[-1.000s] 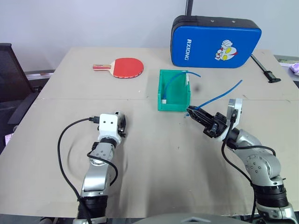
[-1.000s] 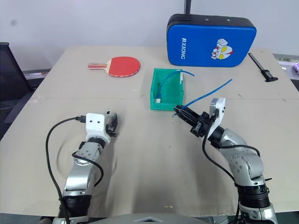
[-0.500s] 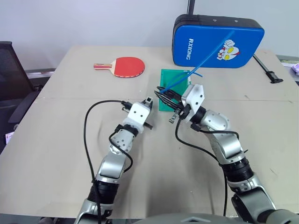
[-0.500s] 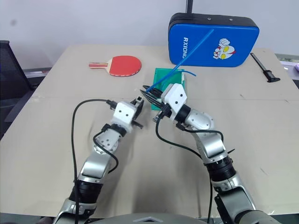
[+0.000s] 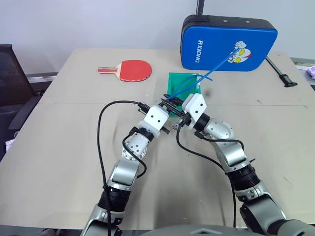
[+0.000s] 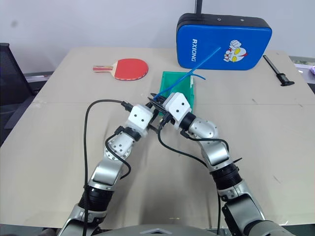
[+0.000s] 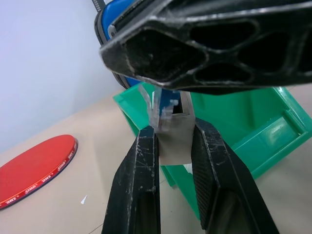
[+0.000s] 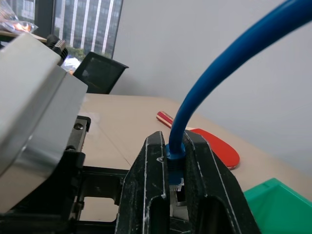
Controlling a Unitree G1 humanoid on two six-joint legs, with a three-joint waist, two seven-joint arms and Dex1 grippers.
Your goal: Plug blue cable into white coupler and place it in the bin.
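Note:
My two grippers meet above the table just in front of the green bin. In the left wrist view my left gripper is shut on the small white coupler. My right gripper is shut on the blue cable just behind its clear plug. The plug hangs right at the coupler's upper end; I cannot tell whether it is seated. The cable's free length rises to the right, across the front of the blue case. One black finger of the right gripper crosses over the coupler.
A red paddle lies at the far left of the table. A big blue padded case stands behind the bin, with a black tool to its right. Another blue cable end pokes over the bin's right rim. A black chair stands left of the table.
My left gripper swung right and up with the coupler. My right gripper swung left and rolled over with the cable. They were far apart and are now together in front of the bin.

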